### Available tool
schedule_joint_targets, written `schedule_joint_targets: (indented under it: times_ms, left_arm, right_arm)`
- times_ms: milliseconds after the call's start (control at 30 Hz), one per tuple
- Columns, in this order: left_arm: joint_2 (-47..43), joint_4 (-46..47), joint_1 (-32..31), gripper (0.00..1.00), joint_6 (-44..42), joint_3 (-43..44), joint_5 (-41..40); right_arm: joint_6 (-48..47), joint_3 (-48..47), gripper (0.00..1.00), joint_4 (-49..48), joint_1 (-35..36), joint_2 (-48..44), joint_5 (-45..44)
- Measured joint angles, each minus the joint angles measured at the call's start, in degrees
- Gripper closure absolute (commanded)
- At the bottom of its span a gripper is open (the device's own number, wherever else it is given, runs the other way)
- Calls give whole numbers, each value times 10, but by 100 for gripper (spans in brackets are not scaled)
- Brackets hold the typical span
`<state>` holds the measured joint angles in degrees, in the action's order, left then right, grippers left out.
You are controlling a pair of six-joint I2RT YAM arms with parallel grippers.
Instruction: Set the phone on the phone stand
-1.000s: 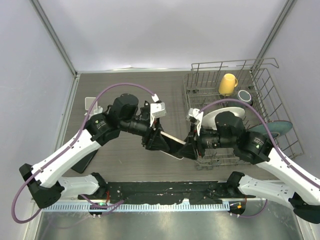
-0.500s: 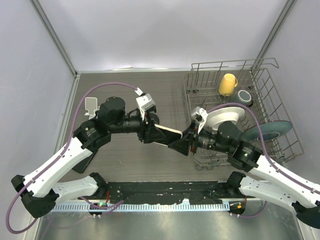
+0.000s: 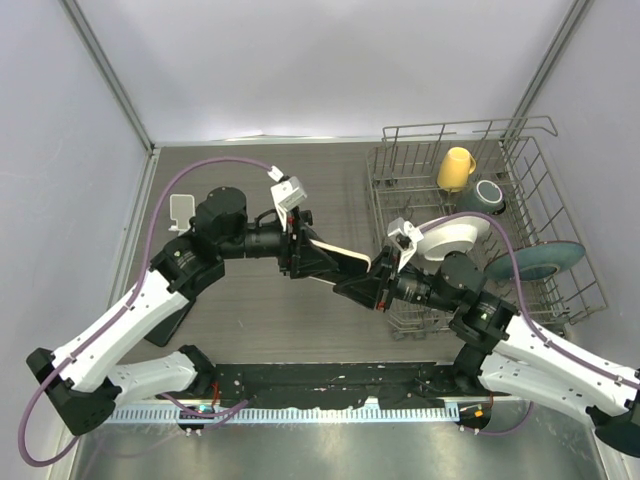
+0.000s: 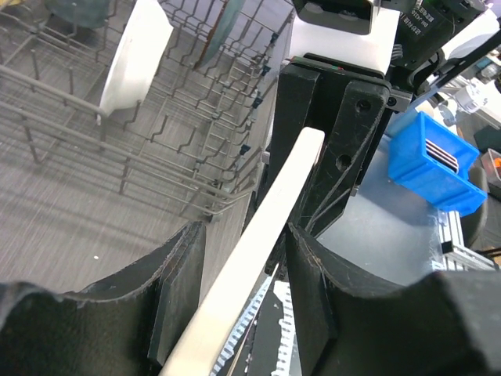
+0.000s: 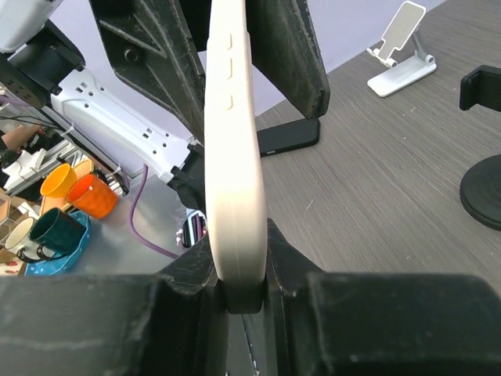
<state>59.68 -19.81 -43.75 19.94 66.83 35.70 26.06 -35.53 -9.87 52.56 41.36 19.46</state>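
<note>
One phone (image 5: 231, 157) beside the dish rack (image 3: 520, 165): right fingers (image 5: 297, 305) pinch it, left fingers (image 4: 321, 313) spread around it.

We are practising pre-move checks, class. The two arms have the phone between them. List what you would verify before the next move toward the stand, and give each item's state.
1. The right gripper clamps the phone: ok, its fingers pinch the phone's edge.
2. The left gripper grips the phone: cannot tell; its fingers flank it, but contact is unclear.
3. The phone stand is upright and empty: ok.
4. The phone is apart from the dish rack: ok.
5. The black phone on the table lies off the line to the stand: ok, probably.
</note>
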Motion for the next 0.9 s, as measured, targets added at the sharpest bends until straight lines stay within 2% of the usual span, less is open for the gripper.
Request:
schedule_joint_targets:
  times_ms: [33, 100, 167, 300, 433, 500, 667, 767, 800, 867, 900]
  left_arm:
    - [5, 2, 0, 39, 1, 1, 7]
    - [16, 3, 1, 28, 3, 6, 22]
    - [24, 2, 4, 26, 6, 8, 34]
    - [26, -6, 4, 32, 2, 10, 58]
    - [28, -27, 4, 22, -15, 25, 79]
    - [28, -35, 4, 20, -23, 32, 89]
    - [28, -50, 4, 23, -34, 34, 118]
    - [28, -57, 4, 37, -39, 34, 144]
    - [30, -59, 3, 45, -42, 34, 154]
    - [36, -63, 2, 47, -45, 37, 171]
    - [41, -66, 2, 52, -49, 38, 179]
  right_arm:
    - [-4, 0, 100, 7, 0, -5, -1]
    - [-10, -5, 100, 28, 1, -15, -6]
    - [-21, -12, 100, 54, -1, -22, -17]
    - [-42, -36, 100, 108, -3, -28, -18]
    - [-61, -72, 100, 156, -3, -23, -3]
    - [-68, -89, 100, 178, -4, -13, 8]
    - [-82, -105, 100, 221, -5, 10, 44]
    - [-91, -116, 100, 254, -5, 18, 66]
    - [-93, -119, 100, 258, -5, 18, 73]
    - [-95, -126, 100, 267, -5, 18, 87]
    - [-96, -130, 100, 271, -5, 21, 92]
